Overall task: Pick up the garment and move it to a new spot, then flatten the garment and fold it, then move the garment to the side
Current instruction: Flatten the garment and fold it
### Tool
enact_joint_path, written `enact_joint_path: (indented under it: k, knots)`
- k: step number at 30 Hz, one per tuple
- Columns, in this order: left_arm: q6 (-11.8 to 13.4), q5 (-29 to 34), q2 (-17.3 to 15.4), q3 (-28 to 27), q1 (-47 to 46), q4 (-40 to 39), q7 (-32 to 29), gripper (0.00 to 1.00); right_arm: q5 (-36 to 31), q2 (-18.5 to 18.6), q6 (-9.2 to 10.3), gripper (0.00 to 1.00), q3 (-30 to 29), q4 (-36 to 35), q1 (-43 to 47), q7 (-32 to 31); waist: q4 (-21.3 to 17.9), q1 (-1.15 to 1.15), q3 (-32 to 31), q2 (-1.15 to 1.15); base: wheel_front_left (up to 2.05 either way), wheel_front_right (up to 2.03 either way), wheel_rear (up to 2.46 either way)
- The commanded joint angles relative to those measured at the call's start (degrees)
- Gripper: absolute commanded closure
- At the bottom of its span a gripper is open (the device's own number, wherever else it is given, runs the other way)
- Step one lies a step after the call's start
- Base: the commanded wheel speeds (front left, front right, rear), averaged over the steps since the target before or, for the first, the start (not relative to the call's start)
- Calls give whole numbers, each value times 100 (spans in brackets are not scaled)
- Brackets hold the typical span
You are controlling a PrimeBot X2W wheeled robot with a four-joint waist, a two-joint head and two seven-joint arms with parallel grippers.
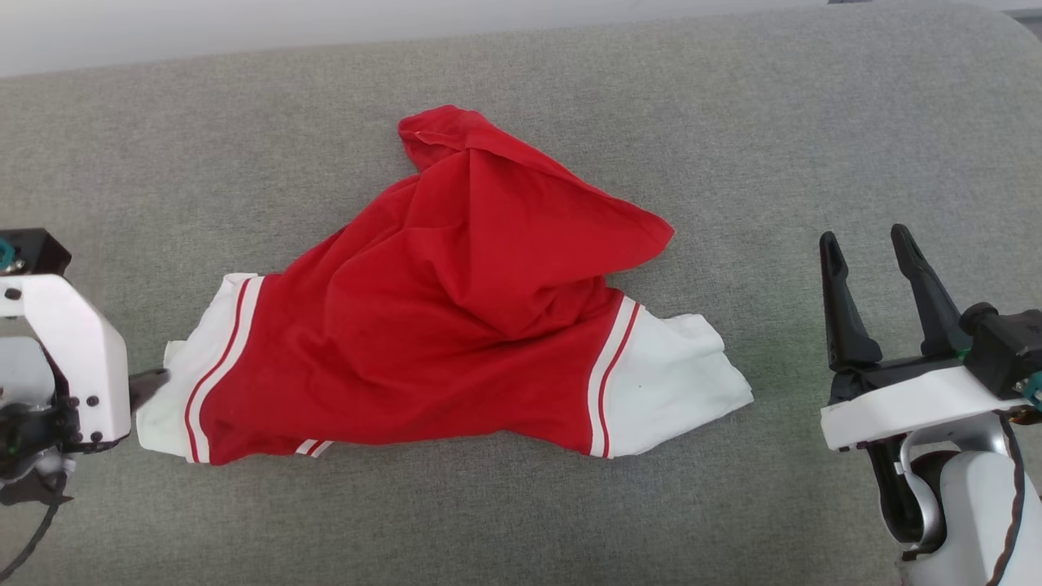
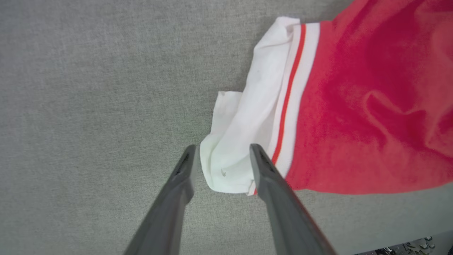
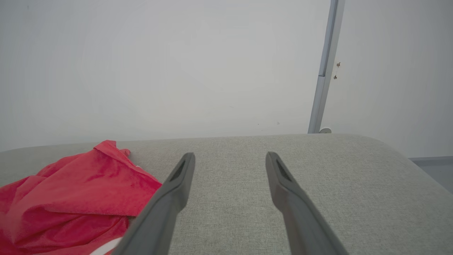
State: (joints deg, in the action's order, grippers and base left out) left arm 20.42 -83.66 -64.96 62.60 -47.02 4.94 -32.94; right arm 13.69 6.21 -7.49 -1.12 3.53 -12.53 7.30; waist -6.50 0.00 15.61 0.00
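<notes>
The grey padded surface (image 1: 757, 122) carries everything, and most of it is bare, which leaves room to spread cloth out. The garment (image 1: 456, 325) lies near its middle. The red body is heaped into a loose peak toward the far side, while the two white sleeve ends reach out left and right along the near side. That layout suggests it has been set down in its working spot but not yet flattened, since the folds in the body would have to be pulled out first.

The right gripper (image 1: 864, 234) stands well apart from the right sleeve end (image 1: 684, 374). Its jaws are wide and empty, probably held clear so that it doesn't drag the cloth.

The left gripper (image 2: 222, 147) is at the left sleeve end (image 2: 244, 127), a sensible corner for stretching the shirt sideways. Its jaws stand apart with the sleeve's lowest corner between them, and nothing is clamped. One finger (image 2: 265, 170) overlaps the striped trim in the left wrist view, though whether it actually presses the fabric is hard to tell from this angle.
</notes>
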Motion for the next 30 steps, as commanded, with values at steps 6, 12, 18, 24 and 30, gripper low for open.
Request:
enact_joint_path:
  k: [6, 12, 18, 24, 30]
  knots:
    - [38, 140, 52, 0, -190, 92, -160, 0, 41, -3, -1, 0, -12, 3, -97, 57, -27, 0, 71, 0, 0, 0, 0]
    - [-107, 213, 390, 69, -266, 698, -159, 0, 63, 18, -1, 0, 13, 7, -184, 75, -50, 0, 193, 0, 0, 0, 0]
    - [-219, 43, 780, 167, -170, 1414, -374, 0, 120, 51, -1, 0, 118, 24, -198, -33, -84, 0, 282, 0, 0, 0, 0]
    - [-496, -107, 1270, 276, -5, 1982, -451, 100, 399, 185, -1, 0, 512, 128, -81, -632, -25, 0, 329, 0, 0, 0, 0]
    - [-749, -58, 1552, 302, -38, 2266, -404, 100, 851, 527, -1, 0, 1111, 51, 83, -1820, 127, 0, 312, 0, 0, 0, 0]
